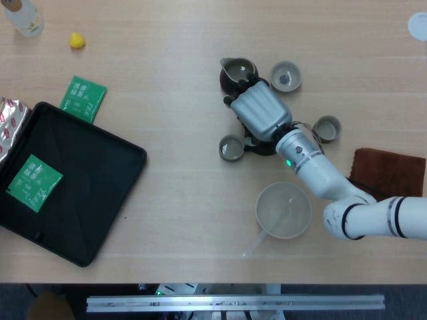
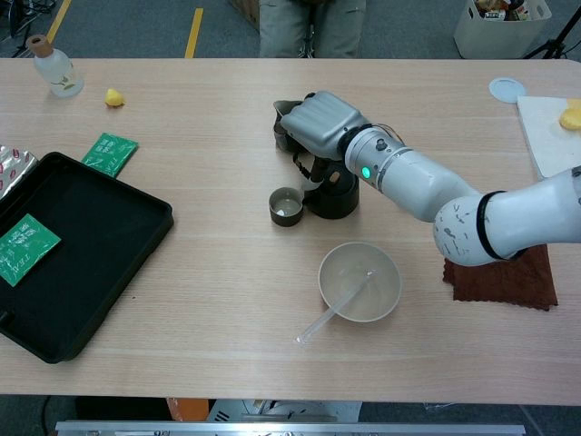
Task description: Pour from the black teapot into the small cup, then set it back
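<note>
- Reaching over the table (image 1: 173, 220) (image 2: 209, 300), the right hand (image 1: 261, 112) (image 2: 320, 123) hangs above the black teapot (image 1: 263, 143) (image 2: 334, 195), its back turned up to both cameras.
- Its fingers curl down toward the teapot's handle, but whether they grip it or close on nothing I cannot tell; the hand hides the contact in both views.
- The teapot stands upright on the table, mostly covered by the hand in the head view.
- A small cup (image 1: 231, 148) (image 2: 286, 206) sits just beside the teapot, on the side toward the tray.
- A dark pitcher (image 1: 236, 72) (image 2: 284, 123) stands just beyond the hand, partly hidden by it in the chest view.
- Two more cups (image 1: 285, 76) (image 1: 327, 129) sit near the teapot, on the far side and beside the wrist.
- A bowl (image 1: 283, 211) (image 2: 359, 282) with a clear stirrer (image 1: 267, 232) (image 2: 331, 311) leaning out of it lies nearer the robot.
- A brown cloth (image 1: 389, 175) (image 2: 499, 277) lies under the forearm's side of the table.
- A black tray (image 1: 80, 187) (image 2: 91, 245) holds a green packet (image 1: 33, 182) (image 2: 23, 247); another packet (image 1: 83, 98) (image 2: 110, 152) lies just beyond its edge.
- The left hand shows in neither view.
</note>
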Available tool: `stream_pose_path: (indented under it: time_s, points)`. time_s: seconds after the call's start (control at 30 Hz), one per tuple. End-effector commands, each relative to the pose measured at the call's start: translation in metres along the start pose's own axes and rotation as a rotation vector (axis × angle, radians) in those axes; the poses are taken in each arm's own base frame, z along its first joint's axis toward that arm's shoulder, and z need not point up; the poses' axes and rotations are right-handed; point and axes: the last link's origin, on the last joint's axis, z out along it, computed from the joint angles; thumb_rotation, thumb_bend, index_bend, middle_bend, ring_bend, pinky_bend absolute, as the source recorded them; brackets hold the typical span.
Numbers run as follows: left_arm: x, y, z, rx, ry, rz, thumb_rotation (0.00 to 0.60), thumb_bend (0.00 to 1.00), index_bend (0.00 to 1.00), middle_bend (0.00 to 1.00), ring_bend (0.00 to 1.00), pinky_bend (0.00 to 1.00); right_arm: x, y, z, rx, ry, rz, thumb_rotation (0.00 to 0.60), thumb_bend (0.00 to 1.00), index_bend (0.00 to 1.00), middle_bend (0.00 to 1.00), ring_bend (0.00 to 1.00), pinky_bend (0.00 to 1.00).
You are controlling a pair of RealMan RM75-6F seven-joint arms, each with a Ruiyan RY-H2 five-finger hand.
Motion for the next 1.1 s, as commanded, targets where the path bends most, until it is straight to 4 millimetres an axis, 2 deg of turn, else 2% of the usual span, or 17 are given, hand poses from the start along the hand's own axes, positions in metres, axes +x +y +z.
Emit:
stream_pose_path:
  time_s: [0.03, 0.43, 0.8, 1.1]
  points:
    - [0.0, 0.0, 0.0, -0.001, 0.001, 0.0, 0.6, 0.3, 0.11, 0.17, 0.1, 0.09, -0.001, -0.001, 0.0, 0.004, -0.013, 0.015, 0.491, 0.04, 0.34, 0.39, 0.22, 0.18]
    - [0.001, 0.001, 0.0, -0.006, 0.004, -0.001, 0.6, 0.3, 0.11, 0.17, 0.1, 0.09, -0.001, 0.007, -0.008, 0.002, -0.067, 0.024, 0.49, 0.04, 0.37, 0.43, 0.3, 0.18]
    - [0.002, 0.002, 0.0, -0.01, 0.006, -0.004, 0.6, 0.3, 0.11, 0.17, 0.1, 0.09, -0.011, 0.016, -0.017, -0.012, -0.118, 0.024, 0.49, 0.04, 0.4, 0.47, 0.34, 0.18]
    - [0.001, 0.002, 0.001, -0.013, 0.001, -0.006, 0.6, 0.3, 0.11, 0.17, 0.1, 0.09, -0.013, 0.025, -0.026, -0.036, -0.157, 0.093, 0.491, 0.04, 0.44, 0.52, 0.41, 0.18]
